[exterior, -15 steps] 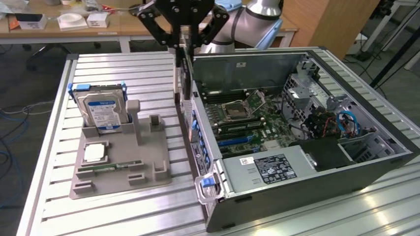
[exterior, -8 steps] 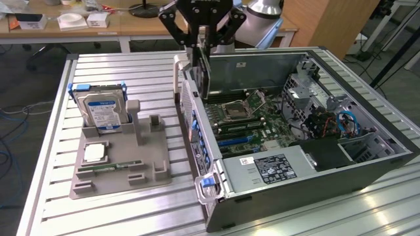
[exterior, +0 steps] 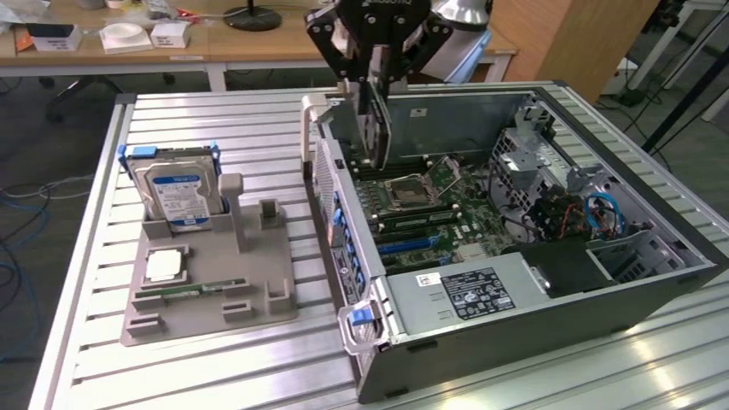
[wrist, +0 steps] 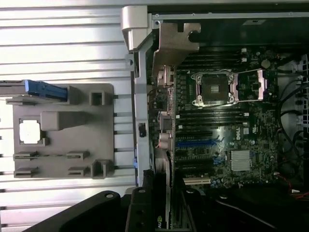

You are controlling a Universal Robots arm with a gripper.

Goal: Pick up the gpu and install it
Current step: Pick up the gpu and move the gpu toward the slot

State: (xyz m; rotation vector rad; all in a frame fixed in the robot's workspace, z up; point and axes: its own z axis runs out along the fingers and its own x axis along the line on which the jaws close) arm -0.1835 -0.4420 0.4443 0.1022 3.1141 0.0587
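— Where is the gpu [exterior: 376,128] right now?

— In the air over the open case [exterior: 592,318]. The gripper [exterior: 378,79] has its two fingers pressed onto the card's flat faces, one on each side. The card hangs straight down below them.

— So it's off the grey tray [exterior: 211,318]?

— Well apart from it. The hard drive [exterior: 177,192] stands in the tray and the little memory stick [exterior: 183,292] stands on its long edge there. The card is above the case, close to its rear wall, on the exterior view's left of the motherboard [exterior: 456,213].

— Is it touching the board?

— I'd say not. Its lower end looks clear of the components, though I can't tell how much room is under it.

— Which way does it run?

— Long axis up and down, with a thin edge toward the exterior camera. Through the wrist camera, the blue slots [wrist: 198,143] run away from the rear wall, and the card's faces look square to that line.

— Meaning?

— As I judge it, that's the relation everything hangs on. The card stands on end, directly under the hand and crosswise to the slots. The slots lie below it and off to one side, not in line with its lower edge.

— Only one arm?

— One arm, and it has the card.
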